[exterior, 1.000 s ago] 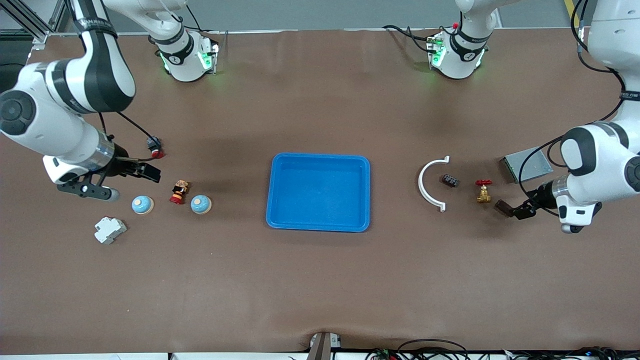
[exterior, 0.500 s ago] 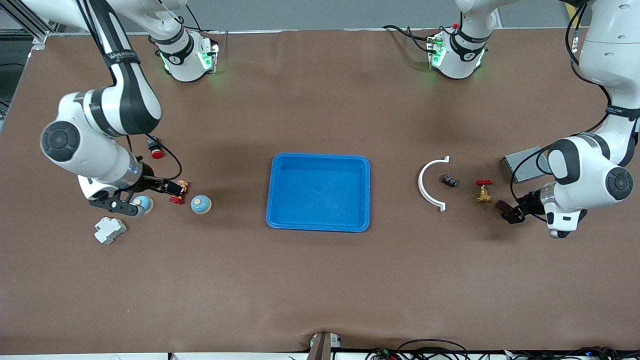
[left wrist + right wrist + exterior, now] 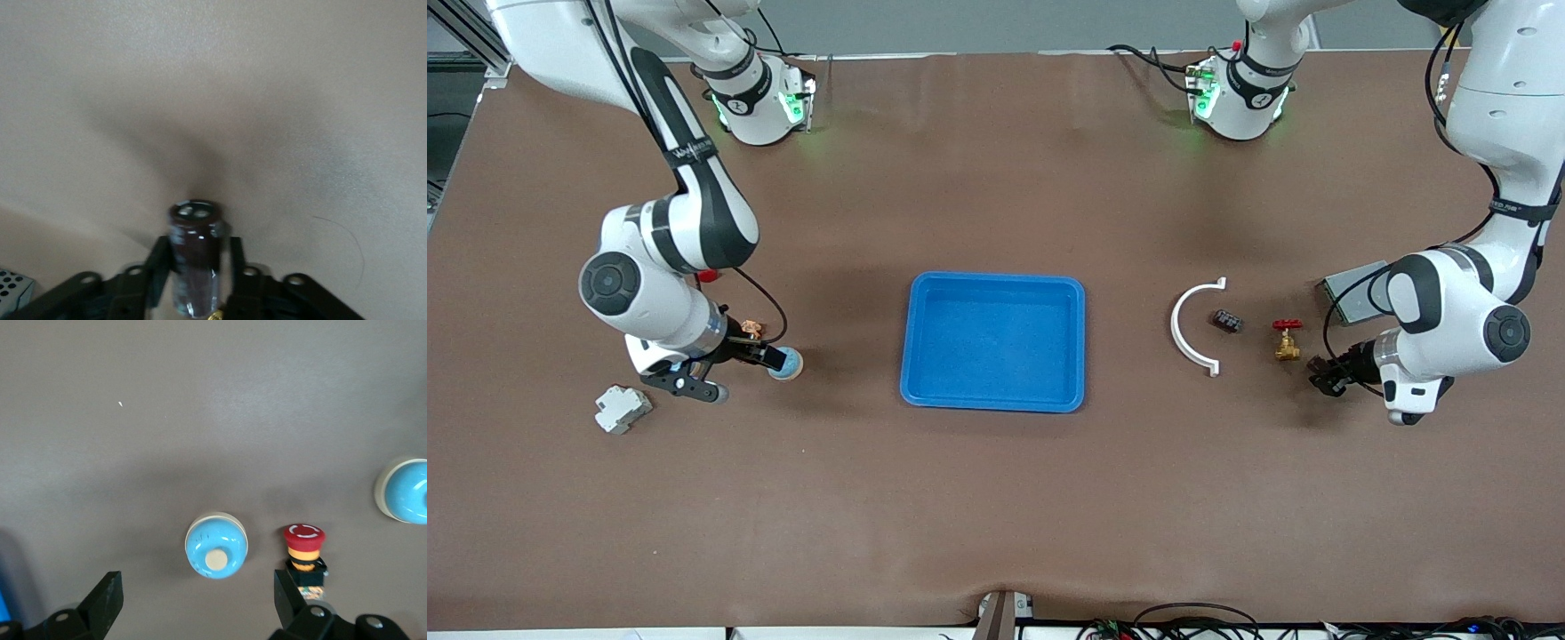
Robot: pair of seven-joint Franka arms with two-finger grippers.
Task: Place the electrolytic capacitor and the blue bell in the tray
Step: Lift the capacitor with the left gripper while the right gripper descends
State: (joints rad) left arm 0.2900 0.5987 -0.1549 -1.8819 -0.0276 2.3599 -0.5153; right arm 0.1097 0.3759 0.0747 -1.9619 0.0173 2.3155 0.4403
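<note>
I see the left hand [image 3: 1323, 375] down low at the left arm's end of the bench, fingers closing around the capacitor [image 3: 195, 257], wrist bent toward mid-bench. Right hand [image 3: 769, 357] is well above the table, coming down at the right arm's end, fingers [image 3: 105, 603] spread wide, holding nothing.
</note>
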